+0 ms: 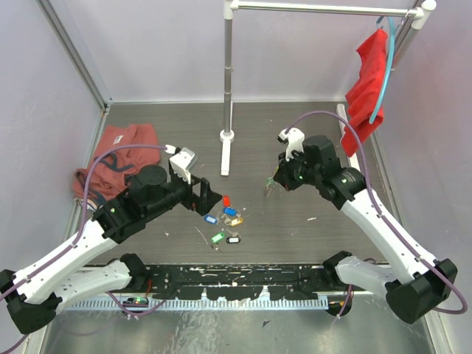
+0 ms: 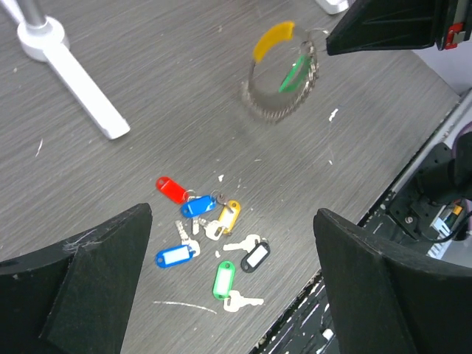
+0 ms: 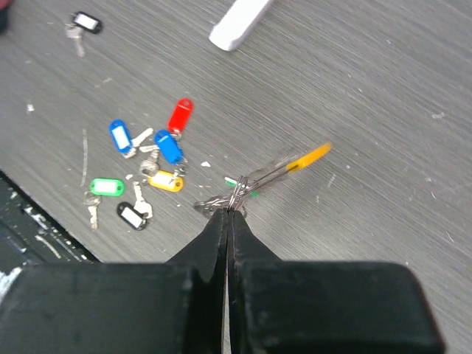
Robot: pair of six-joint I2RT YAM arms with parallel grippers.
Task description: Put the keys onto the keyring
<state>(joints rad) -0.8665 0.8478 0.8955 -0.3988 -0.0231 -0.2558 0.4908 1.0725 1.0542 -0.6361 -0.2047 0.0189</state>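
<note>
We count six tagged keys (image 2: 210, 236) clustered on one table (image 1: 295, 133), a seventh key (image 3: 85, 23) apart, one keyring (image 2: 282, 77) pinched in the right claw (image 3: 228, 214), the left claw (image 2: 232, 221) spread wide, tag labels too small to read.

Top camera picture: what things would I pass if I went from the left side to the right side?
Crumpled pink cloth on the table → keys with colored tags → keyring → red cloth hanging from the rail.

1 red cloth (image 1: 365, 88) hangs from the white rack (image 1: 228, 74) (far right), and 1 pinkish garment (image 1: 125, 136) lies crumpled far left.
</note>
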